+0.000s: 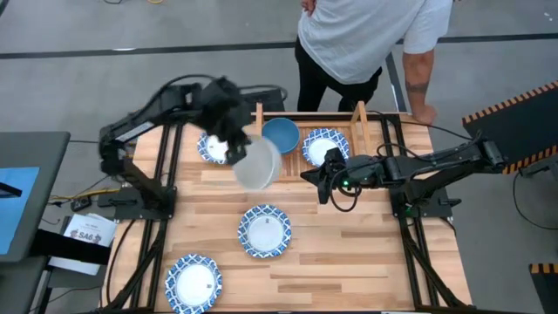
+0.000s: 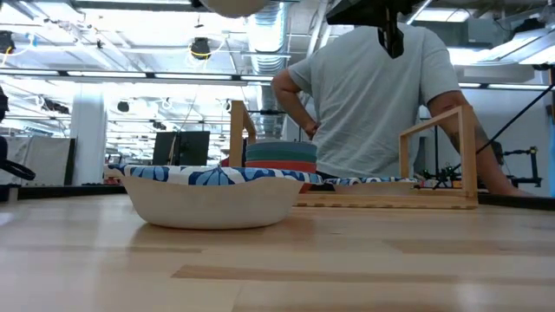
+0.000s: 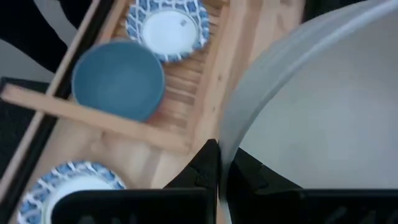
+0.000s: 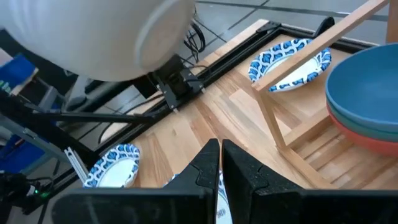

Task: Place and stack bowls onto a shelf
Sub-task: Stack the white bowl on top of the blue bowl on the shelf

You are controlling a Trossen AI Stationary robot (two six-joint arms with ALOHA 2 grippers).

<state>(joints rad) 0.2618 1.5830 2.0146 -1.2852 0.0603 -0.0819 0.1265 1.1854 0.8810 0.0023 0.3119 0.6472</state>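
Above the table, just in front of the shelf (image 1: 309, 131), the left gripper (image 1: 235, 144) carries the off-white bowl (image 1: 257, 164) by its rim, fingers clamped on it, with the bowl well clear of the tabletop (image 1: 349, 244). From the left wrist camera the pale bowl fills the near side and a dark finger (image 3: 202, 171) presses its edge.

On the shelf, the side nearer the left arm holds a stack: blue bowl (image 1: 281, 134) on top, red bowl (image 2: 282, 165) under it, and a green bowl (image 2: 282, 152) seen in the low view between them or at the blue one's level; exact order there is hard to tell. The shelf's other side holds one patterned bowl (image 1: 324, 146).

Just beside the shelf on the left arm's side, a second patterned bowl (image 1: 214, 148) lies on the tabletop, partly hidden by the gripper. A third patterned bowl (image 1: 264, 230) sits well in front of the shelf at table centre. A fourth (image 1: 193, 283) is farther still from the shelf, near the table's front edge.

The right gripper (image 1: 323, 181) hovers just in front of the shelf's patterned-bowl side, fingers together, gripping nothing.

A person (image 1: 366, 39) in a pale shirt stands behind the shelf, beyond the table.
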